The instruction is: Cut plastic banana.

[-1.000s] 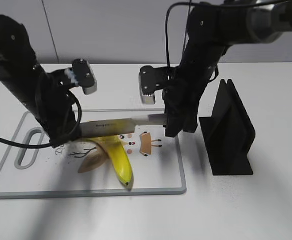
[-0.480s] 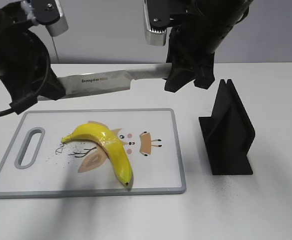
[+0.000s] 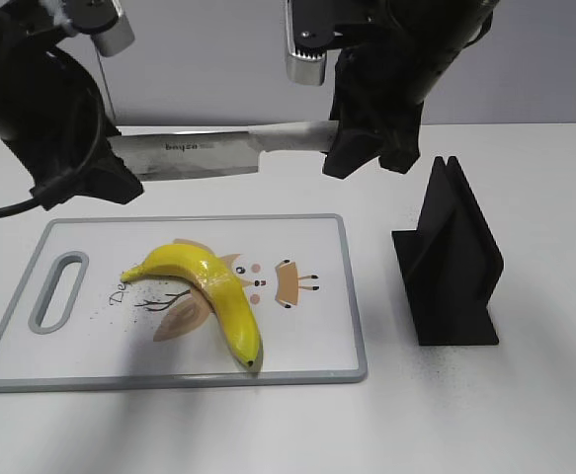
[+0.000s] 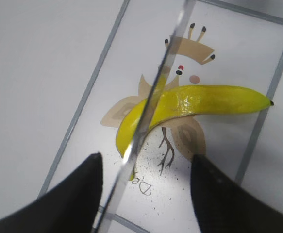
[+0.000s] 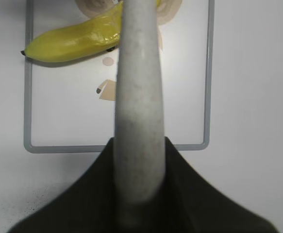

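White table (image 3: 544, 415) (pale wall (image 3: 199, 59) behind) bears cutting board (image 3: 317, 355).

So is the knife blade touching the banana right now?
No, the knife hangs in the air well above the banana, which lies whole on the cutting board.

Bright, even light; soft shadows; close knife handle (image 5: 137, 121) blurred.
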